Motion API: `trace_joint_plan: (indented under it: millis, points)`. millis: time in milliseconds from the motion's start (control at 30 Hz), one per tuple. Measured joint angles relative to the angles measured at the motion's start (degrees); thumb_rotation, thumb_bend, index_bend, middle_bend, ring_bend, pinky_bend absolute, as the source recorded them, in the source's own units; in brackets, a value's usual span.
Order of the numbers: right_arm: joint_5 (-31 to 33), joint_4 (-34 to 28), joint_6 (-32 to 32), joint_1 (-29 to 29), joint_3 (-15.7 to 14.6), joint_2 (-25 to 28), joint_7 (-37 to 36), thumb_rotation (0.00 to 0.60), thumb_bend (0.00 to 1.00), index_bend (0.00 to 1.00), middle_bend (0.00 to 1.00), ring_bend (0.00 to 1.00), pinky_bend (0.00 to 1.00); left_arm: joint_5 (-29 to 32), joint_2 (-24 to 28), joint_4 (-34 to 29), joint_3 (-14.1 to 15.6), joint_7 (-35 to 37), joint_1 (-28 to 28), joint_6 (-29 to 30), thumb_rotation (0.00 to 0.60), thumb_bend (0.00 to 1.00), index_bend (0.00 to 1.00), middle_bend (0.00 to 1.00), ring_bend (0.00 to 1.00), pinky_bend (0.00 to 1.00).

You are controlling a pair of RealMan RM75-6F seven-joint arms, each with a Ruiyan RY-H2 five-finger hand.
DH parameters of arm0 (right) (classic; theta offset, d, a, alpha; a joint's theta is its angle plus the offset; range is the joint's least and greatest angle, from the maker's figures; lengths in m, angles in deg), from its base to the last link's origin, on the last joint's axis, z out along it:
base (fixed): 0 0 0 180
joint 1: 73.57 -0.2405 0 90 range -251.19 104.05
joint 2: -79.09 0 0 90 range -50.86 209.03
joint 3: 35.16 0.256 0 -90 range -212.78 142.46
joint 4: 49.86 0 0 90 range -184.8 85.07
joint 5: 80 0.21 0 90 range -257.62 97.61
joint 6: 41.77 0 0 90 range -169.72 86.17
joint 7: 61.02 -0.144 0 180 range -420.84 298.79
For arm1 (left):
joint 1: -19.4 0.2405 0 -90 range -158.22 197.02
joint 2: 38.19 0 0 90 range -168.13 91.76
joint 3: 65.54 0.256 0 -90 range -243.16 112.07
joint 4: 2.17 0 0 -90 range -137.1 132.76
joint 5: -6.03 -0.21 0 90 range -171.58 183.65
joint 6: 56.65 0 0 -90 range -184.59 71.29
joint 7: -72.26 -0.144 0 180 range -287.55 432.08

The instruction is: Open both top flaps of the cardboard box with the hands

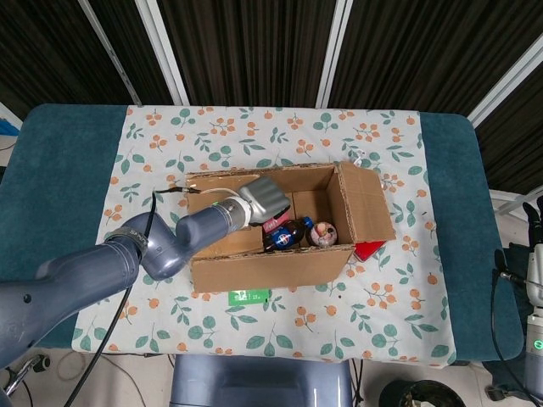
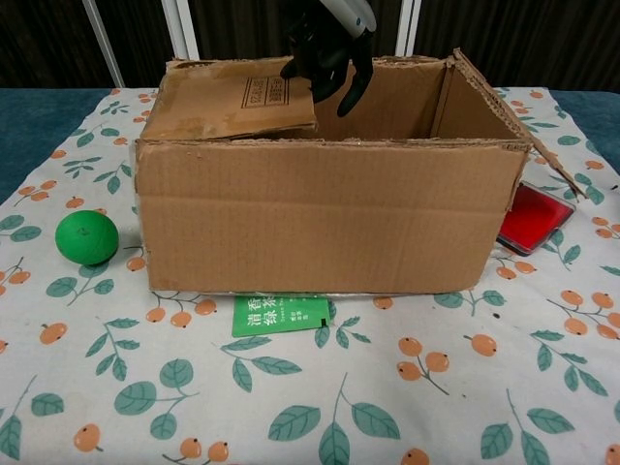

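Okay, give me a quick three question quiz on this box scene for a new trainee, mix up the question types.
1. True or false: the right flap of the cardboard box is already folded outward.
2. Which hand is at the left flap? A) left hand B) right hand C) both
3. Fill in: the ball left of the box is ____.

Key: 1 true; 2 A, its fingers at the flap's free edge; 3 green.

Left arm extended forward, left hand (image 1: 265,198) fingers (image 2: 351,93) curled down; right hand empty beside the table.
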Motion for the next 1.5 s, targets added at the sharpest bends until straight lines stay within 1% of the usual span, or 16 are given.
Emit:
trace_joint_plan:
  millis: [200, 500, 767, 1267, 1500]
  points:
    - [0.18, -0.19, 0.34, 0.16, 0.42, -0.03, -0.01, 0.600, 0.41, 0.09, 0.02, 0.06, 0.24, 0.33, 2.92, -1.88, -0.08, 0.02, -0.17, 0.34, 0.600, 1.00, 0.40, 0.59, 0.39, 0.44]
    - [-0.05, -0.16, 0.65, 0.44, 0.77, -0.28, -0.32, 0.600, 0.42, 0.09, 0.02, 0.06, 0.24, 0.55, 9.25, -5.82, -0.31, 0.10, 0.01, 1.04, 0.600, 1.00, 0.40, 0.59, 0.39, 0.44]
    - [-0.08, -0.36, 1.19, 0.54, 0.95, -0.41, -0.36, 0.600, 0.42, 0.09, 0.02, 0.06, 0.24, 0.24, 14.82, -9.60, -1.21, 0.17, 0.44, 1.19, 0.600, 1.00, 0.40, 0.60, 0.39, 0.45]
    - [-0.03, -0.61, 1.98, 0.90, 1.27, -0.55, -0.78, 0.600, 0.43, 0.09, 0.02, 0.06, 0.24, -2.37, 25.82, -18.20, -2.88, -0.61, 1.85, -0.35, 0.600, 1.00, 0.40, 0.60, 0.39, 0.45]
    - [-0.51, -0.86, 1.86, 1.01, 1.35, -0.64, -0.76, 0.600, 0.43, 0.09, 0.02, 0.06, 0.24, -4.36, 30.93, -22.66, -3.42, -1.13, 3.98, -1.23, 0.600, 1.00, 0.40, 0.60, 0.40, 0.45]
